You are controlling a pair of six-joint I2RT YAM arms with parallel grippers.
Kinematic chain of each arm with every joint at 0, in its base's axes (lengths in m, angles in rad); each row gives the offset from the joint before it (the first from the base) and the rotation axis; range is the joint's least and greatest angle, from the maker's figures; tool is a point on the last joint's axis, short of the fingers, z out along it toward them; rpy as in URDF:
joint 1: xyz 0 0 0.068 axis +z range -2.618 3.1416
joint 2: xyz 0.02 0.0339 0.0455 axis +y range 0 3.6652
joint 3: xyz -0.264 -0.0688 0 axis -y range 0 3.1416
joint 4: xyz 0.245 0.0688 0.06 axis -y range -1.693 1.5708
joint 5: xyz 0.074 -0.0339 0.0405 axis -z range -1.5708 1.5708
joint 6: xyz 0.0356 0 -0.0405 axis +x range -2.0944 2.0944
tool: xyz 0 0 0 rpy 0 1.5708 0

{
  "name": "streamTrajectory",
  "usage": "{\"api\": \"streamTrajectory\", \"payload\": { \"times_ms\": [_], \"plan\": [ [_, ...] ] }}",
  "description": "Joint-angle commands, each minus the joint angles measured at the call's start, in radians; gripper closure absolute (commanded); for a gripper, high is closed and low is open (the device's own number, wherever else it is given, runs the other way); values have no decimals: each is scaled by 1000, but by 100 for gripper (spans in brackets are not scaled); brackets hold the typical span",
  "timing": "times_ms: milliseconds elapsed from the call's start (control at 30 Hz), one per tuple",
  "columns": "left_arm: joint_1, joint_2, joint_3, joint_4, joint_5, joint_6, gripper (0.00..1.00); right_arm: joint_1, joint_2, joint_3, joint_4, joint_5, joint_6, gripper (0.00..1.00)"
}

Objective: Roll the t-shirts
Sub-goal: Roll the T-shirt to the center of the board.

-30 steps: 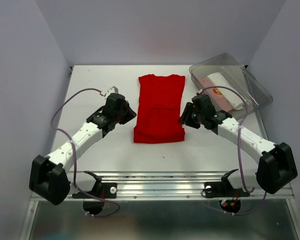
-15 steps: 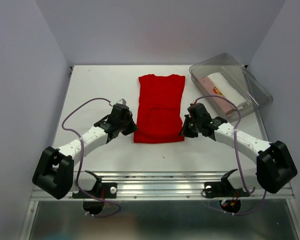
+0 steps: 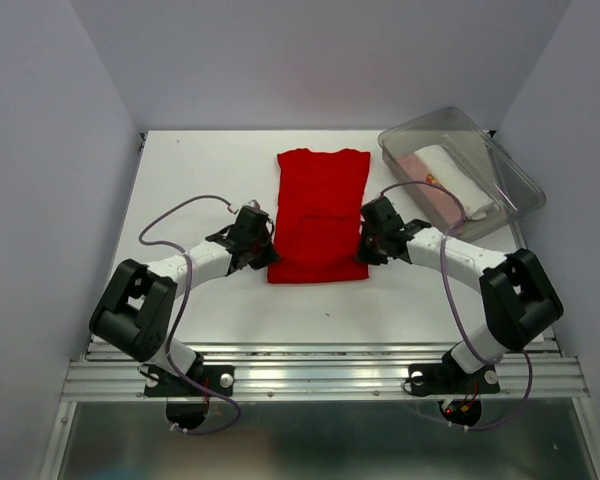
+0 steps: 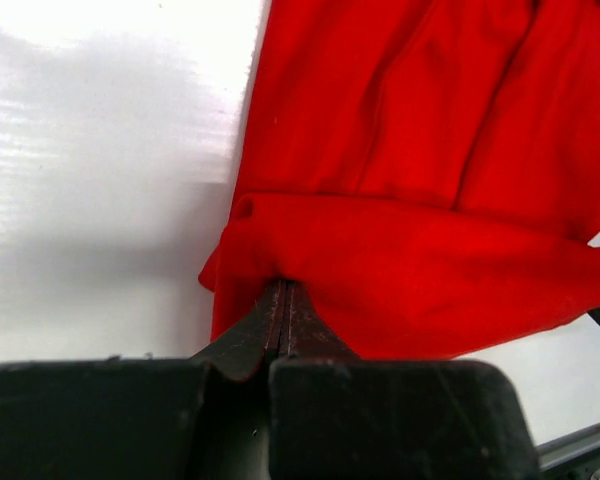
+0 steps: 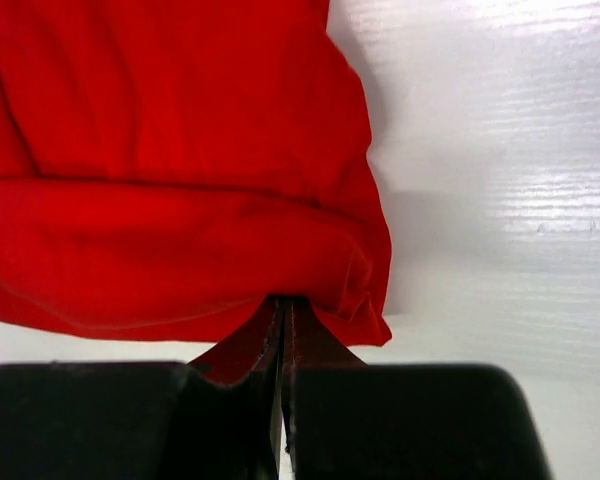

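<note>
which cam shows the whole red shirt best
The top external view: the red t-shirt shows whole, lying on the table. Each wrist view shows only a near corner, pinched by the left gripper or right gripper.

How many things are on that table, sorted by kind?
robot arms: 2, left tool and right tool
red t-shirt: 1
clear plastic tub: 1
pale cloths inside it: 2, white cloth and pink cloth
Total: 6
</note>
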Motion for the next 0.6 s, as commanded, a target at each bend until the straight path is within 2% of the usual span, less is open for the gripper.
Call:
{"api": "streamTrajectory", "payload": {
  "times_ms": [0, 267, 567],
  "plan": [
    [-3, 43, 66, 22, -26, 33, 100, -12, 21, 46, 29, 54, -16, 99],
    [-3, 36, 80, 19, -17, 33, 100, -12, 71, 31, 38, 57, -26, 99],
    [-44, -156, 52, 2, 12, 46, 100, -21, 107, 20, 50, 38, -26, 99]
  ]
}}
